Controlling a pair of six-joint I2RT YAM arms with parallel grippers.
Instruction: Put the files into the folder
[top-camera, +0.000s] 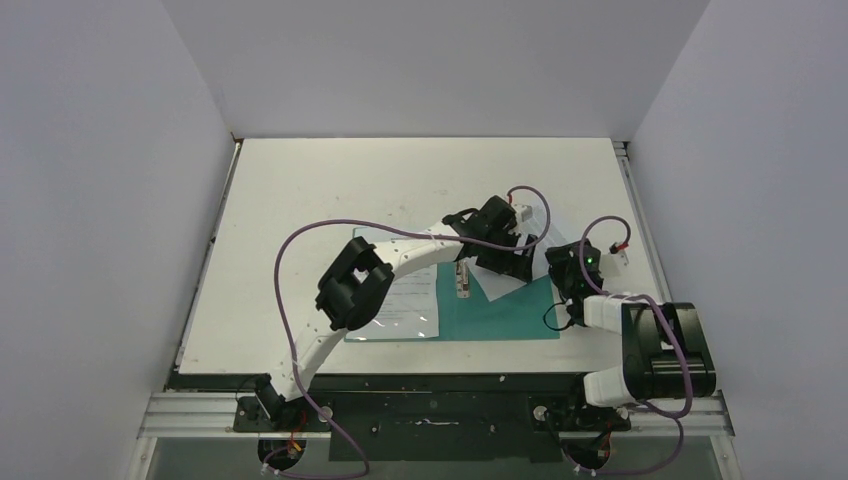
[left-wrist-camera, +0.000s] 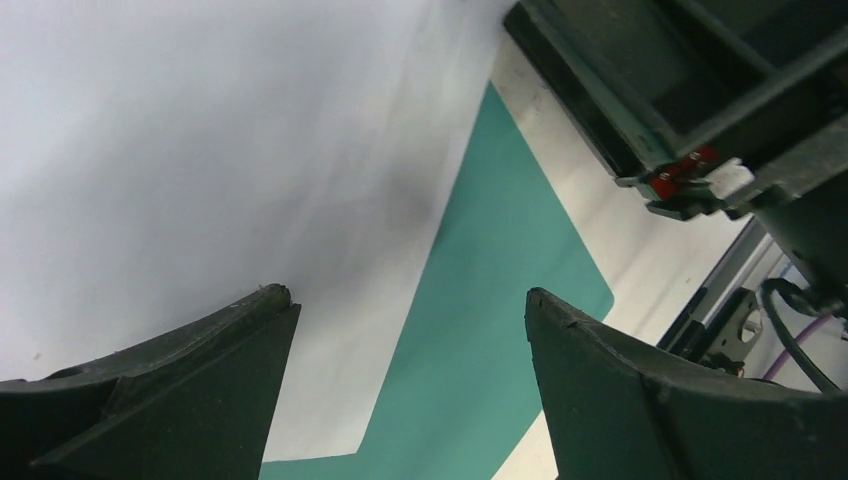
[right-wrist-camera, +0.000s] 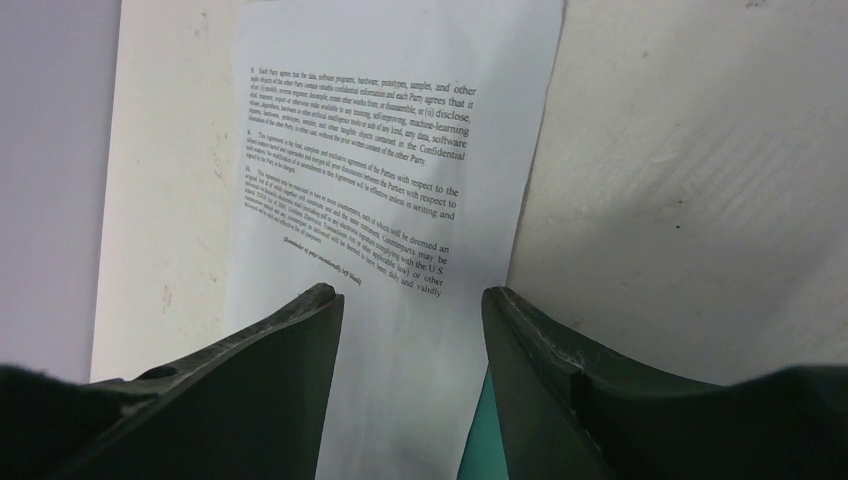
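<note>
One thin teal-green card folder (top-camera: 505, 322), centre frame, is overlapped by white printed paper sheet (right-wrist-camera: 380, 150), above which left gripper (left-wrist-camera: 410, 300) and right gripper (right-wrist-camera: 412, 295) are held parted, empty.

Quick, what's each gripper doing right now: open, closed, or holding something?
Left gripper: open, holding nothing, over the folder.
Right gripper: open, holding nothing, over a printed sheet.

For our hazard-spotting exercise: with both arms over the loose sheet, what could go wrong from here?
1. The left gripper and right gripper crowd over one sheet, with the right arm's hardware close in the left wrist view; they could collide.
2. The sheet lies skewed, partly off the folder; pushing with open fingers may crumple it rather than slide it.
</note>
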